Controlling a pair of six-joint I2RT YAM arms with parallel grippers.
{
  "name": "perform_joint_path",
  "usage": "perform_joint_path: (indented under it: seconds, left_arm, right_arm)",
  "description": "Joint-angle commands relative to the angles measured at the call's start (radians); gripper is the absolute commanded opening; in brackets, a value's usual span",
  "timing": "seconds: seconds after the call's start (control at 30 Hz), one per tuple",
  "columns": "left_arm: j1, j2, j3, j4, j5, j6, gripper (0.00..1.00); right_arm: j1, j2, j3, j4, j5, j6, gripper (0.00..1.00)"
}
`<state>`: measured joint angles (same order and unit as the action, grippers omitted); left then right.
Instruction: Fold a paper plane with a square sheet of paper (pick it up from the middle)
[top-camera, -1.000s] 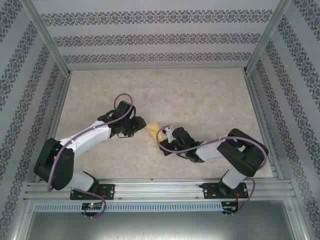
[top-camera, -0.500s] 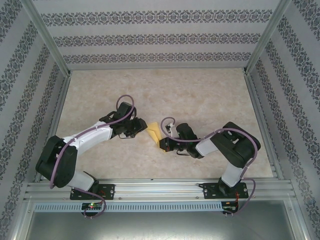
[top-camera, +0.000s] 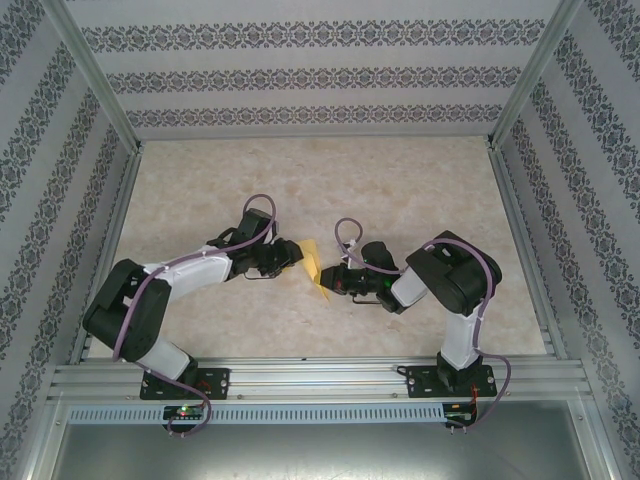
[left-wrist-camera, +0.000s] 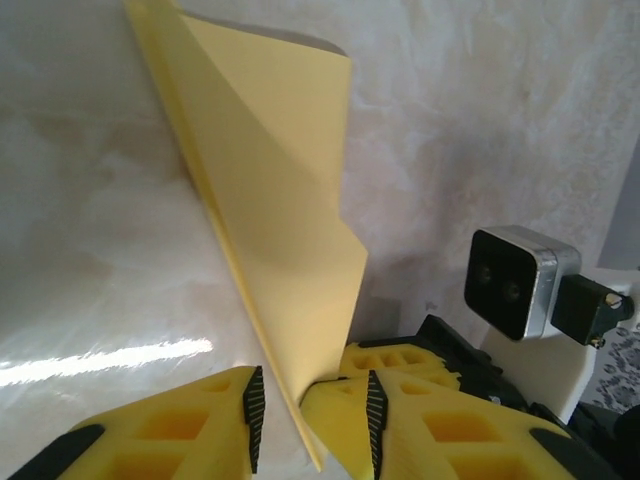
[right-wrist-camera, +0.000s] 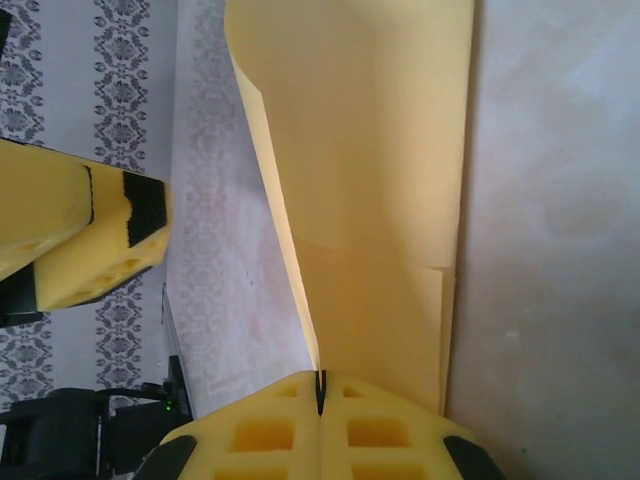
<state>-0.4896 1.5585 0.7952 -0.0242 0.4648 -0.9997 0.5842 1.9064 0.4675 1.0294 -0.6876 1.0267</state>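
The sheet of paper (top-camera: 313, 265), yellow-orange and folded into a narrower shape with creased layers, stands on edge between the two grippers at mid-table. My right gripper (top-camera: 331, 282) is shut on its near edge; in the right wrist view the pads (right-wrist-camera: 321, 390) meet on the paper (right-wrist-camera: 370, 180). My left gripper (top-camera: 295, 258) reaches in from the left. In the left wrist view its jaws (left-wrist-camera: 312, 415) stand apart with the paper's lower edge (left-wrist-camera: 280, 180) running between them, resting against the right finger and clear of the left pad.
The marbled tabletop (top-camera: 400, 190) is bare around the arms. Patterned walls and metal posts (top-camera: 95, 75) close in three sides. The right wrist's camera block (left-wrist-camera: 520, 280) sits close behind the paper, and a left finger (right-wrist-camera: 90, 230) shows beside the sheet.
The left jaws have narrowed around the paper. The right gripper has shifted slightly away from the bases, and the paper has turned from lying flatter to standing on edge. The right elbow has drawn in leftward.
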Motion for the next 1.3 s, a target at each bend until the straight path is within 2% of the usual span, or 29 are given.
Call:
perform_joint_path:
  seconds: [0.0, 0.23, 0.97, 1.27]
  left_arm:
    - [-0.009, 0.046, 0.003, 0.125, 0.062, 0.007, 0.37]
    - [-0.024, 0.126, 0.042, 0.165, 0.08, 0.012, 0.39]
    - [-0.036, 0.223, 0.071, 0.271, 0.112, 0.016, 0.42]
    - [-0.035, 0.258, 0.081, 0.265, 0.099, 0.018, 0.42]
  right_arm:
    - [-0.011, 0.017, -0.01, 0.05, -0.02, 0.043, 0.0]
    - [-0.023, 0.034, -0.011, 0.058, -0.018, 0.08, 0.0]
    - [-0.04, 0.07, -0.016, 0.052, -0.009, 0.124, 0.0]
    - [-0.039, 0.005, -0.019, -0.032, 0.008, 0.066, 0.22]
